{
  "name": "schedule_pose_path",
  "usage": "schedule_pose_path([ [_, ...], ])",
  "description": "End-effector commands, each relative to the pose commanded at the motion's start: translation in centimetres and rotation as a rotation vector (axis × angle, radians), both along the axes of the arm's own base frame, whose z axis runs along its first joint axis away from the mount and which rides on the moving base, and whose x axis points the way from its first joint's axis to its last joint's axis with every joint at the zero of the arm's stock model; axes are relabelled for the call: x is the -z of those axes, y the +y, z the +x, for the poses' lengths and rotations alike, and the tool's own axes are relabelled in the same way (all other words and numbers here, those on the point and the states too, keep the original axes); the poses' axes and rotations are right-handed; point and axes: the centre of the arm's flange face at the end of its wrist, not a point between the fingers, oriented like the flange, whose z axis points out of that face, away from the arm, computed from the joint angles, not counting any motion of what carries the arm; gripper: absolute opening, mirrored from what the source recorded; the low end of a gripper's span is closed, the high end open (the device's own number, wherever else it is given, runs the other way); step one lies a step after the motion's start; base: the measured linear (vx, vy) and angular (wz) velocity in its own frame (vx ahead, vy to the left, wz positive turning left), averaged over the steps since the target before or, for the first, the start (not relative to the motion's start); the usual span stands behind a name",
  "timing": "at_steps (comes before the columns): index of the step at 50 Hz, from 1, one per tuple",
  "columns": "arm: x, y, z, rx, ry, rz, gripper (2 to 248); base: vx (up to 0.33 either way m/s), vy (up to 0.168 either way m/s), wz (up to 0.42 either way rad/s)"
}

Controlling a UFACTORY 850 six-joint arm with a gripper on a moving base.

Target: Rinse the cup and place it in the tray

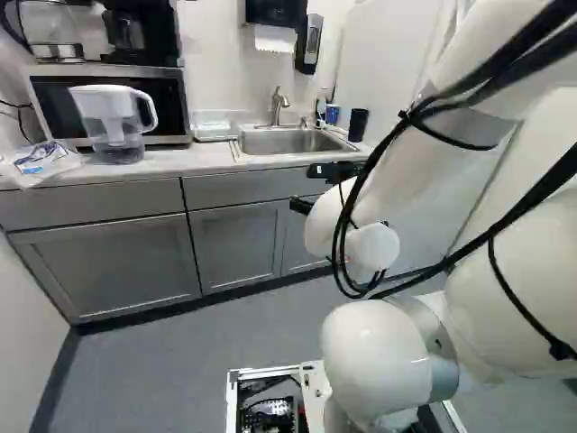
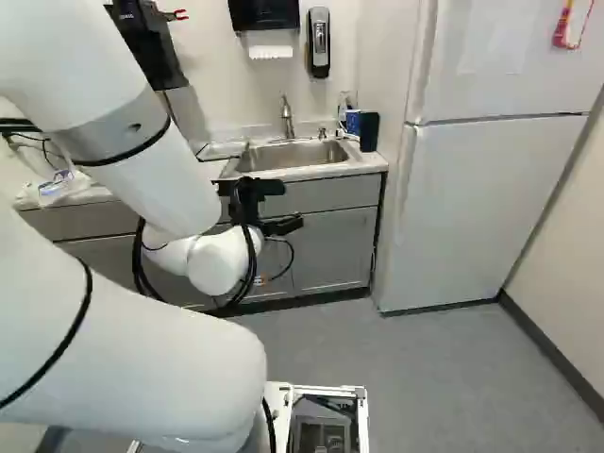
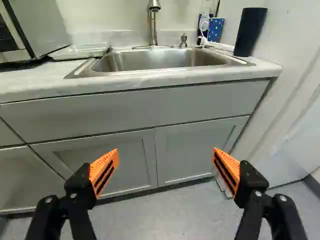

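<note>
from my remote station i see a brushed-metal sink (image 3: pixel 165 58) and satin metal faucet (image 3: pixel 153 26), a smooth countertop (image 3: pixel 30 82) above matt grey cabinets (image 1: pixel 104 262), a matt dark tumbler (image 3: pixel 250 31), a tray (image 3: pixel 80 52) that looks like pale plastic, a pitcher (image 1: pixel 112 144) of clear and white plastic, a crinkled plastic bag (image 1: pixel 41 166), my glossy white arm (image 1: pixel 370 356) and ribbed orange pads (image 3: pixel 103 170)

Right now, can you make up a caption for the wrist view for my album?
Open gripper facing the steel sink, a tall dark cup standing beside it.
</note>
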Motion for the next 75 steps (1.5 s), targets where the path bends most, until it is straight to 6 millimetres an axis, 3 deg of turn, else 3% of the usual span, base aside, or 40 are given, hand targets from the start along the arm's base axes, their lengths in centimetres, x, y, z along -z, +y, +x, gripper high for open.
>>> schedule_pose_path([
  [35, -0.3, 0.0, 0.4, 0.000, -0.008, 0.000, 247, 0.000, 0.000, 0.000],
  [75, -4.4, 0.6, 5.3, -0.020, -0.095, 0.001, 247, 0.000, 0.000, 0.000],
])
